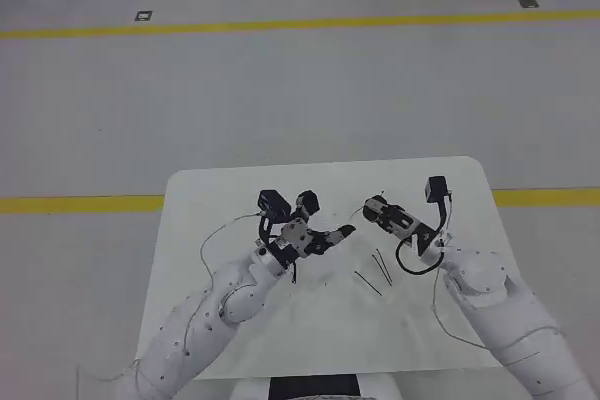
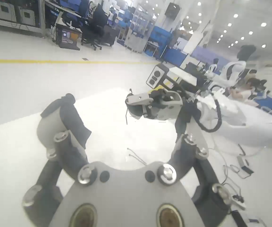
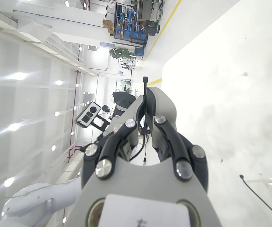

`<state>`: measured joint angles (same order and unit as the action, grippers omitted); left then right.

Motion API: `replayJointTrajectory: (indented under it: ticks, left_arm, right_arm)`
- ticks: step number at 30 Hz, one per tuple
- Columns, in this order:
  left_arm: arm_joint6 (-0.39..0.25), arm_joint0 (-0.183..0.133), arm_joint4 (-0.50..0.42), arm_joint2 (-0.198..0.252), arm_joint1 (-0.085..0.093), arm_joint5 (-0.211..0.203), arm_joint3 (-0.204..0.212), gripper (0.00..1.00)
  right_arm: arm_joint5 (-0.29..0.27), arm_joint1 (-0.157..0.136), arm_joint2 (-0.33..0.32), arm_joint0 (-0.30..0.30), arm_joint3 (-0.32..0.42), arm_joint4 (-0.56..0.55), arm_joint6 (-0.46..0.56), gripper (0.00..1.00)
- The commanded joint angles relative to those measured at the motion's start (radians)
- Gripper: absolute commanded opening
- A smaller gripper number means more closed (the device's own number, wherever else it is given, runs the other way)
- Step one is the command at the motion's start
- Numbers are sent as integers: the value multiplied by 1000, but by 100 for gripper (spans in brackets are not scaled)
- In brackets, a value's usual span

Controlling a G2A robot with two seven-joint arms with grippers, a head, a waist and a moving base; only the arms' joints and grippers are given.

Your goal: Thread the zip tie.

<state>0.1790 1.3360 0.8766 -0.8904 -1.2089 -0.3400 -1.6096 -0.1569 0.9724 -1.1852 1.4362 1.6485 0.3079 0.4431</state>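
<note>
Near the middle of the top view, above the white worktop [image 1: 430,330], the two hands faced each other with a small gap between them. The right hand [image 1: 373,210], just right of centre, was pinched shut on the zip tie [image 3: 145,88]. Its own wrist view showed the black strap clamped between the pads, with the small square head poking out past the fingertips and the rest trailing back through the hand. Held that way, the head was probably being offered as a steady target, though the tail's free end was too thin to follow.

The left hand [image 1: 328,218], just left of centre, stood wide open and held nothing. Its two fingers [image 2: 66,116] were spread towards the tie, apparently ready to take the loose tail and guide it to the head. From the left wrist view, the strap hung down from the right hand's tip, clear of the left fingers.

A few spare ties [image 1: 378,268] lay on the worktop between the hands and lower in the frame, untouched. Threading looked not yet begun.
</note>
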Motion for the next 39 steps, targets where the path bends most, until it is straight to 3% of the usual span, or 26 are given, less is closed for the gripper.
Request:
replayJointTrajectory:
  ticks: [1, 5, 8, 10, 17, 28, 34, 39]
  left_arm:
    - [0, 0, -6, -1, -1, 0, 0, 100]
    - [0, 0, -6, -1, -1, 0, 0, 100]
    - [-8, -9, 46, 20, 0, 0, -12, 100]
    - [-9, -26, 177, 32, 4, 13, 2, 100]
    - [64, -52, 485, 80, 6, 61, 33, 100]
    - [51, -52, 501, 81, 6, 75, 46, 100]
    - [74, -49, 570, 68, 9, 153, 73, 100]
    - [82, -52, 588, 68, 9, 159, 75, 100]
  right_arm:
    - [-1, 0, 0, 0, 0, -2, -1, 0]
    - [-1, 0, 0, 0, 0, -2, -1, 0]
    - [4, 1, 3, 2, 2, -5, -5, 0]
    - [14, 5, 10, 2, 5, 1, -8, 0]
    - [25, 18, 26, -13, -6, 43, 7, 0]
    - [27, 22, 26, -14, -2, 30, -9, 0]
    - [10, 25, 27, -9, 4, -6, 14, 0]
    - [10, 25, 27, -9, 4, -6, 14, 0]
